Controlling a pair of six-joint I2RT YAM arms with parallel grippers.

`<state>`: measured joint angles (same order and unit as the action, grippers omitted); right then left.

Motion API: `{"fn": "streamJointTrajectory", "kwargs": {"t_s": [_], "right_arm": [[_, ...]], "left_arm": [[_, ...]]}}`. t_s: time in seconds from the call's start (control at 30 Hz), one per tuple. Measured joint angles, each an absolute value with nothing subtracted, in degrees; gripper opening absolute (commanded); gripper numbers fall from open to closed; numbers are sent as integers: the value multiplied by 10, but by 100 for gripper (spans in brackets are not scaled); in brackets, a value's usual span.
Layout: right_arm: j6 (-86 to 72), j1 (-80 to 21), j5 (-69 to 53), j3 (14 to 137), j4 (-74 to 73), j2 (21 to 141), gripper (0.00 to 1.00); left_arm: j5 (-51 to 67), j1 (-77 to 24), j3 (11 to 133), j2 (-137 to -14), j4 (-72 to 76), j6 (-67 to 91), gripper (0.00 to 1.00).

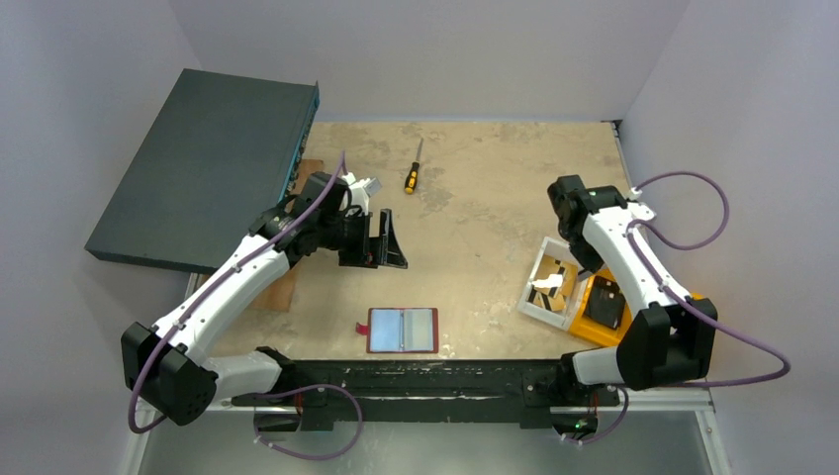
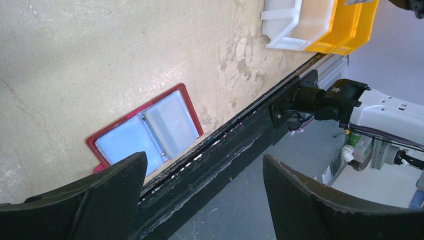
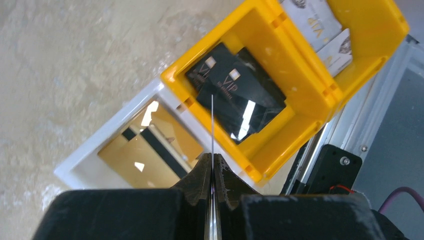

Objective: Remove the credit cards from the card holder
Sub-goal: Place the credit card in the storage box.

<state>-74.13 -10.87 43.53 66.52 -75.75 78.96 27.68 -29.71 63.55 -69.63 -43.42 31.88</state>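
My right gripper [image 3: 212,172] was pinched shut on a card [image 3: 212,125], held edge-on above where the yellow bin [image 3: 300,95] meets the white bin [image 3: 90,165]. The left gripper [image 2: 202,162] hung wide open and empty, set back from the holder [image 1: 403,331], which lay spread flat by the table's [image 1: 475,208] near edge. The card looked thin, light, stiff and slick, so I judged a firm pinch across one short edge was the safest hold.

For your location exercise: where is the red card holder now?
Top view: the card holder lies open slightly left of centre, beside the near black rail.
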Motion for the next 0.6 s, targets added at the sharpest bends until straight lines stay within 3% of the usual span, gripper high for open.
{"fn": "streamJointTrajectory", "kwargs": {"t_s": [0.6], "right_arm": [[-710, 123, 527, 644, -766, 776, 0]], "left_arm": [[289, -297, 642, -698, -445, 318, 85]]}}
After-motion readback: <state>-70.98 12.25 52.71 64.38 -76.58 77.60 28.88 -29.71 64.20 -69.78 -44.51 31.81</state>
